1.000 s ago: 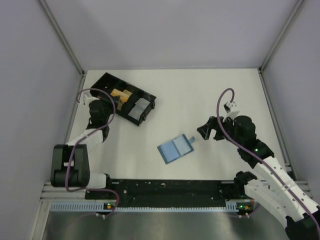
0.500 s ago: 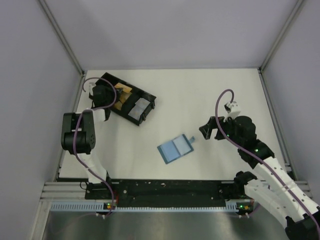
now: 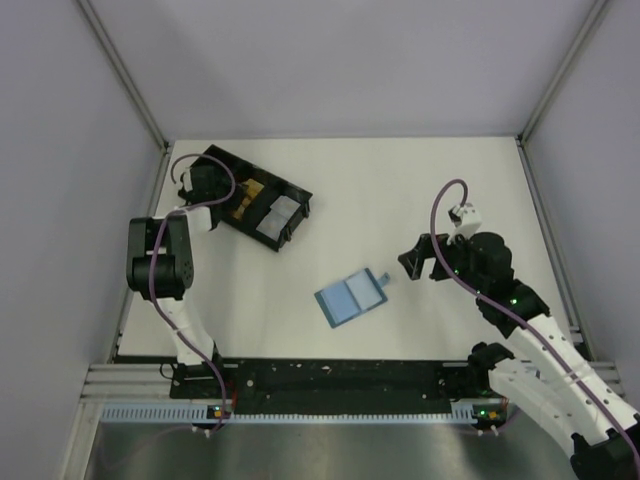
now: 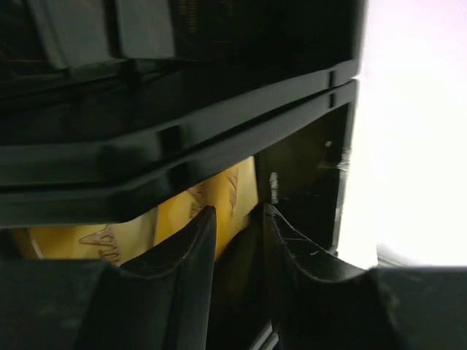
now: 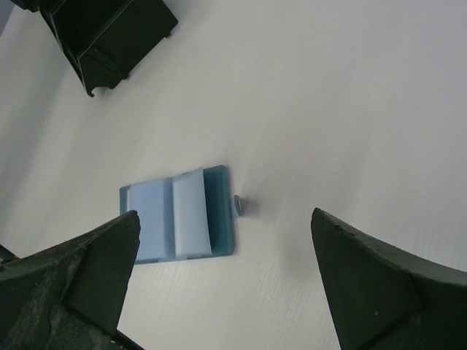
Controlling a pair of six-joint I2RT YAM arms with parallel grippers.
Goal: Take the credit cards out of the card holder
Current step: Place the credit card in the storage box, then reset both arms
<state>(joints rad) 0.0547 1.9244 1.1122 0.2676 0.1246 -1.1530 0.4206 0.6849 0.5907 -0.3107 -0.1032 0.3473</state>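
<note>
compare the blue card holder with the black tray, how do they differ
The card holder is small; the black tray is clearly larger.
The card holder lies flat and open, showing two pale blue panels; the tray has walled compartments.
The card holder sits mid-table, untouched; the tray sits far left, with the left gripper at it, close to a yellow item.
Both rest on the white table.

White table [image 3: 430, 180] bears the open card holder [image 3: 351, 299] and black tray [image 3: 286, 183].
</note>
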